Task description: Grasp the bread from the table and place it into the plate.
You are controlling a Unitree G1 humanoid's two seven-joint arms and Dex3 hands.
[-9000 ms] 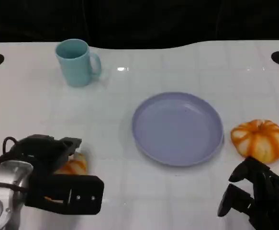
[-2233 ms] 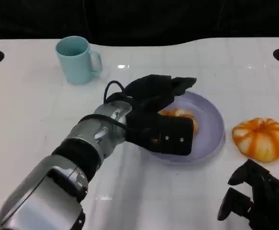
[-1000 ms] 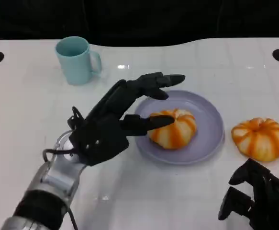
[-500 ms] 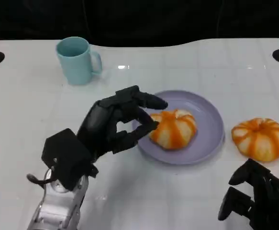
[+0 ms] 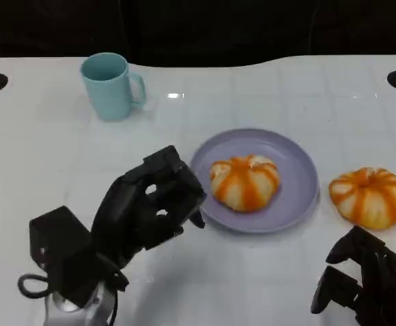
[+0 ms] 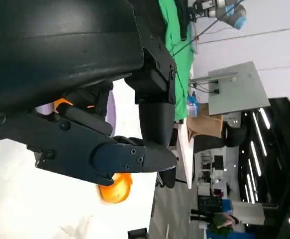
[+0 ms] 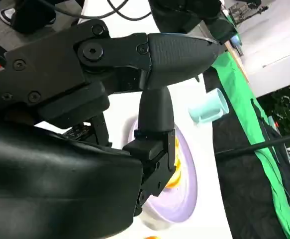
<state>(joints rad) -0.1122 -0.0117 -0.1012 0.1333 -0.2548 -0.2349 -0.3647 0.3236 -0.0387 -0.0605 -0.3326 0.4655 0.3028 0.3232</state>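
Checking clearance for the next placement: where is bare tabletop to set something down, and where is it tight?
Bare white table lies between the light blue ceramic mug and the left hand, and behind the round lavender plate toward the far edge. Crowded: the plate holds an orange-striped bread roll, a second striped roll sits beside it, above the right hand.

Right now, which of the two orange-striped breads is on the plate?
The bread on the plate, the left one in the head view, sits inside the purple plate. The other bread lies on the bare table, right of the plate's rim.
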